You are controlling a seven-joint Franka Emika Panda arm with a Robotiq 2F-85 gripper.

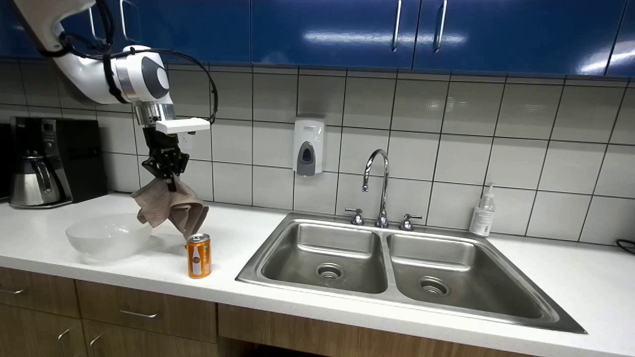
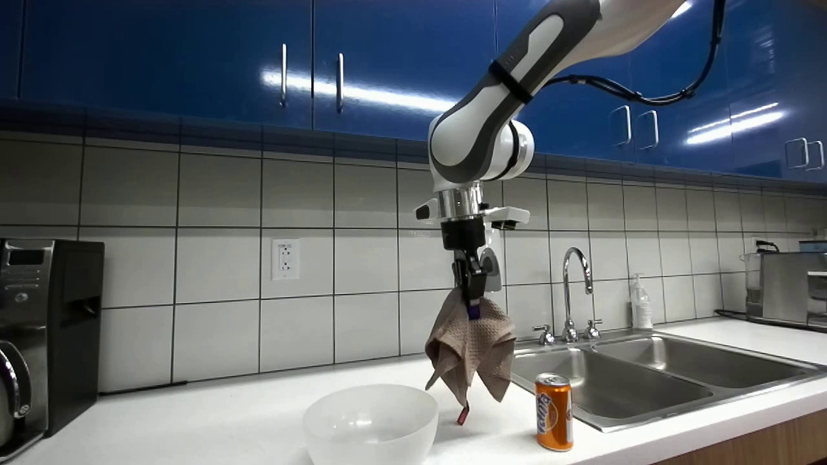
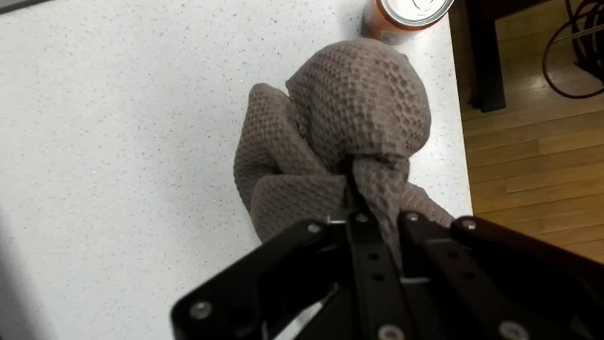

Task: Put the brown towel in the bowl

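Observation:
The brown towel (image 1: 171,206) hangs bunched from my gripper (image 1: 171,182) above the counter. It also shows in an exterior view (image 2: 470,349) and fills the middle of the wrist view (image 3: 354,104). My gripper, also in an exterior view (image 2: 473,305) and the wrist view (image 3: 377,193), is shut on the towel's upper part; the fingertips are partly hidden in its folds. The translucent white bowl (image 1: 108,238) stands upright on the counter, beside the towel and lower than the gripper. It also shows in an exterior view (image 2: 371,426) and is out of the wrist view.
An orange can (image 1: 199,257) stands close to the towel's hanging end, also in an exterior view (image 2: 554,413) and the wrist view (image 3: 401,21). A small red piece (image 2: 463,414) shows below the towel. A double sink (image 1: 322,258) and a coffee maker (image 1: 59,158) flank this area.

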